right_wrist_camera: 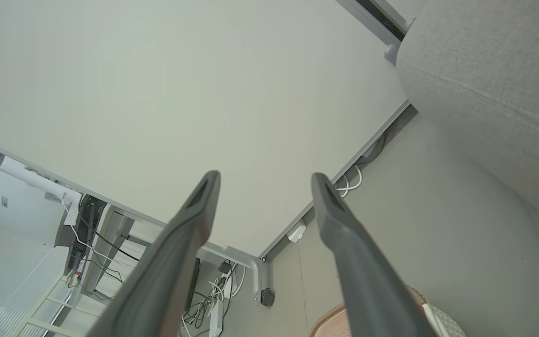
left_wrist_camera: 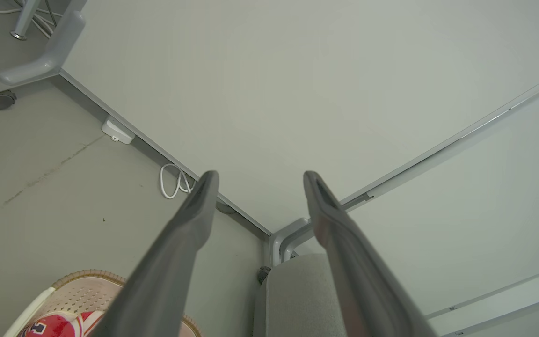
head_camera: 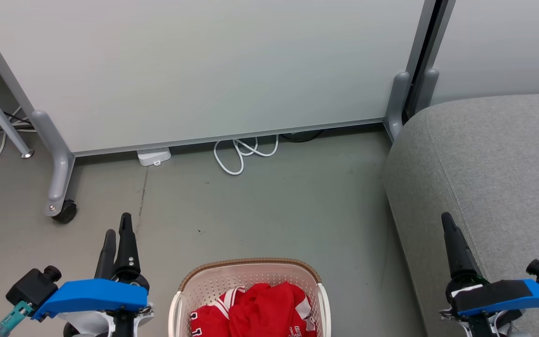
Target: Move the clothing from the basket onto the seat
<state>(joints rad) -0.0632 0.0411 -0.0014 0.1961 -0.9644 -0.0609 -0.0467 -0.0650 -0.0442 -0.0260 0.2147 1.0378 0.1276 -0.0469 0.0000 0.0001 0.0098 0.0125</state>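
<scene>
On the right of the head view stands the large sofa of light grey woven fabric (head_camera: 484,164), with a rounded edge and a seam; the part of it that shows carries no garment. On the grey floor (head_camera: 274,210) before the robot, near the sofa but apart from it, sits the cream-white plastic laundry basket with perforated sides and a brown woven-look rim (head_camera: 251,262). Inside it lies the soft bright red sports clothing (head_camera: 260,309), a plain red piece bundled over one with white trim and lettering. I judge the task to be at its very beginning: nothing is moved, and every piece is yet to be lifted out and laid on the seat.

The left gripper (head_camera: 118,224) hangs left of the basket; the right gripper (right_wrist_camera: 265,178) hangs over the sofa's front edge. In each wrist view the two dark fingers (left_wrist_camera: 194,220) are spread apart with nothing between them; both grippers are released and empty.
</scene>
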